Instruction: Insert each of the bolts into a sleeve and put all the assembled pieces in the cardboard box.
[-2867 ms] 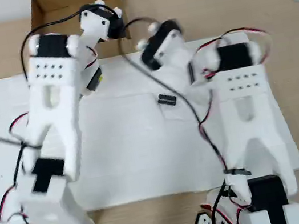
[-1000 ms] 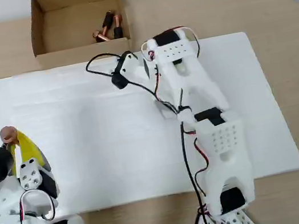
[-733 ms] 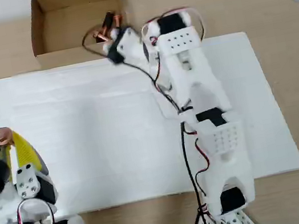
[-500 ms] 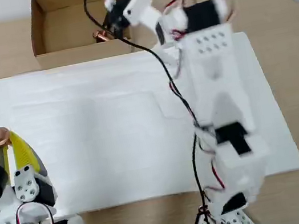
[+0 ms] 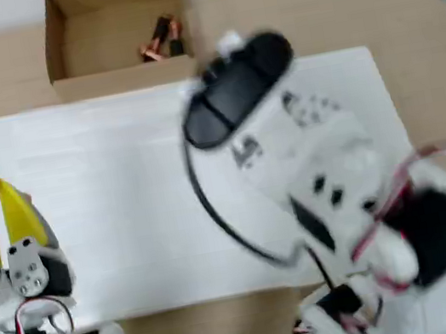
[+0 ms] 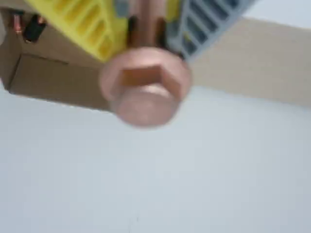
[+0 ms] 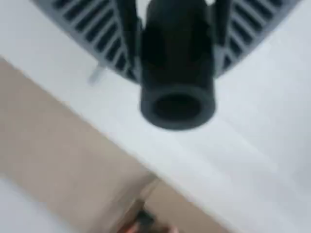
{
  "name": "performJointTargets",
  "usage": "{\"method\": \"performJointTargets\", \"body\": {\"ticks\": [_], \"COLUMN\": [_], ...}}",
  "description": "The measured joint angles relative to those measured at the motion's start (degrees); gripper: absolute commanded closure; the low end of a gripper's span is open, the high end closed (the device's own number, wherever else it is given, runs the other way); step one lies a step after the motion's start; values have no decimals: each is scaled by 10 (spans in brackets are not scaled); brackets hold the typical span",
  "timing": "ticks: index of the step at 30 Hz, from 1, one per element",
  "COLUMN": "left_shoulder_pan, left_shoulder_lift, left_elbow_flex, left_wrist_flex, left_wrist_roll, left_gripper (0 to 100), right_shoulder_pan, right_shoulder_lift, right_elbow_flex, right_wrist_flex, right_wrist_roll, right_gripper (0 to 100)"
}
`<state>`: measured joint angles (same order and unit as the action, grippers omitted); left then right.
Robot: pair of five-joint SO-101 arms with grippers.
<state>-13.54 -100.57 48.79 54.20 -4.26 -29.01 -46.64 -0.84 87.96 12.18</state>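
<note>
Bolt [image 6: 145,92] and sleeve [image 7: 178,82] held apart, one per arm. Left gripper [image 6: 146,29] clamps the copper bolt, head outermost and shank running back between the jaws, well away from the cardboard box [image 5: 64,48]. Right gripper [image 7: 177,29] clamps the black sleeve, open bore facing outward, nearer the box. Judged step: mating, in which the two long axes must be brought into line, bore toward bolt. Assembled pieces [image 5: 160,40] lie inside the box.

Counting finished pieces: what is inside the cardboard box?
Copper-and-black assembled pieces lie against the right wall of the open brown cardboard box; they overlap, so their number is hidden.
</note>
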Motion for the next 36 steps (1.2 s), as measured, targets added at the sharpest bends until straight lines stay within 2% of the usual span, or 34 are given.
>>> {"method": "performJointTargets", "body": {"ticks": [6, 9, 11, 17, 23, 32, 36], "left_shoulder_pan": [6, 38, 73, 196, 296, 376, 383], "left_shoulder_lift": [1, 0, 0, 1, 1, 1, 0], "left_elbow_flex": [51, 55, 57, 57, 57, 57, 62], "left_wrist_flex": [-47, -64, -69, -69, -69, -69, -69], "left_wrist_roll": [59, 89, 108, 115, 26, 11, 61], "left_gripper": [987, 987, 987, 990, 991, 995, 995], "right_shoulder_pan": [-8, -25, -54, -176, -251, -276, -276], "right_shoulder_lift": [-221, -316, -375, -481, -497, -498, -499], "right_elbow_flex": [354, 533, 625, 755, 775, 775, 775], "right_wrist_flex": [-271, -397, -446, -479, -479, -481, -481], "right_wrist_roll": [-2, -9, -32, -125, -136, -136, -136], "right_gripper": [989, 989, 989, 989, 989, 989, 989]}}
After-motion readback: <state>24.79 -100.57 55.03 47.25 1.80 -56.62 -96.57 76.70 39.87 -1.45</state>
